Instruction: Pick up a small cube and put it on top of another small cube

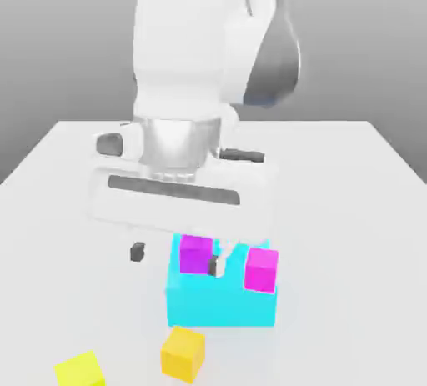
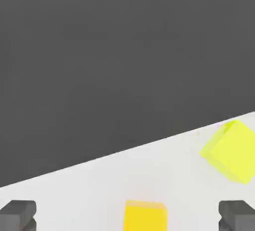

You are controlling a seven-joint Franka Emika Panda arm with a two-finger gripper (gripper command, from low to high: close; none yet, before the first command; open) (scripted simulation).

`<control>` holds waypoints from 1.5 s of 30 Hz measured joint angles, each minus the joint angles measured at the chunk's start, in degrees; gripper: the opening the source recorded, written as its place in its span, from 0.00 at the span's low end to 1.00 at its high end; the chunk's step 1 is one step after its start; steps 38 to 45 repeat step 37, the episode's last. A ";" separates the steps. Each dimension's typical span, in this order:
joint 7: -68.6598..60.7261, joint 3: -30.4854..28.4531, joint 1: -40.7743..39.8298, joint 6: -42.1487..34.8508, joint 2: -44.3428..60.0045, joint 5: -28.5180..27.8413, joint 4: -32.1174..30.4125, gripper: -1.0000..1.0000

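Observation:
My gripper (image 1: 176, 258) hangs open under the white hand, its dark fingertips (image 1: 138, 251) spread wide with nothing held between them. Two small magenta cubes (image 1: 196, 253) (image 1: 261, 268) appear to rest on top of a larger cyan block (image 1: 221, 301); one fingertip shows between them. Nearer the front of the table lie a small orange cube (image 1: 183, 353) and a small yellow cube (image 1: 81, 370). In the hand view the gripper (image 2: 127, 216) frames the orange cube (image 2: 144, 217), which lies on the table ahead of the two fingertips (image 2: 17, 215). The yellow cube (image 2: 231, 150) sits off to one side, turned at an angle.
The white table (image 1: 350, 209) stretches wide around the blocks, with its far edge against a grey backdrop. The arm's bulky white body (image 1: 192, 67) stands over the table's middle and hides what lies behind it.

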 joint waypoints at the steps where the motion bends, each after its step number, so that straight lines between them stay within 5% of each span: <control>1: 0.39 -0.06 -0.03 0.93 2.06 0.25 -0.47 0.50; 9: 1.75 -0.56 0.06 11.62 18.63 1.13 -0.24 0.50; 10: 1.81 -0.67 0.16 12.70 19.99 1.05 0.02 0.00; 17: 1.99 -0.62 0.10 12.74 19.97 0.88 0.00 0.00; 22: 1.47 0.01 -0.47 5.47 10.99 1.51 -1.74 0.00; 29: -3.04 -4.54 -7.31 -7.09 11.11 3.91 10.87 0.00; 33: -4.29 -4.78 -8.67 -2.95 17.59 5.02 13.22 0.00; 34: -4.42 -4.71 -8.78 -1.63 19.05 5.19 13.36 1.00; 45: -4.42 -4.71 -8.78 -1.62 19.05 5.19 13.36 1.00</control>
